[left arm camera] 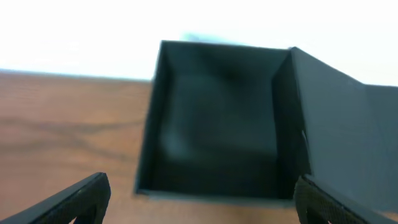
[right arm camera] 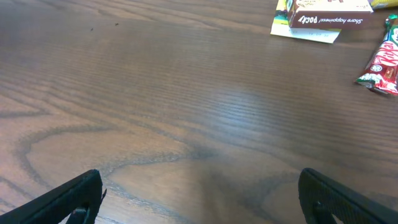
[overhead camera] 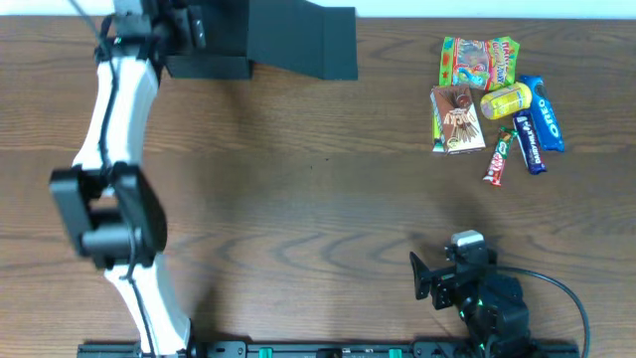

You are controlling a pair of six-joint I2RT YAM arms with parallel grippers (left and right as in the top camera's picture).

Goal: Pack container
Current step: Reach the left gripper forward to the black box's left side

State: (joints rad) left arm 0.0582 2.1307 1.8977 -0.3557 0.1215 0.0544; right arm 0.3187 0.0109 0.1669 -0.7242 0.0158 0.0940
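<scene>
Judging packing unstarted, I saw the container [overhead camera: 283,40] open at upper left before the released left gripper [left arm camera: 199,193]; the right gripper [right arm camera: 199,190], also released, next needed to reach the snacks [overhead camera: 492,99] at upper right.

Overhead, the camera looks straight down on the whole table [overhead camera: 318,199]. The left wrist view sits low and close, facing into the open box [left arm camera: 217,124] at the far edge, which the overhead view also shows. The right wrist view skims the tabletop toward the Pocky pack [right arm camera: 323,20] and KitKat [right arm camera: 380,65], both shared with overhead.
</scene>
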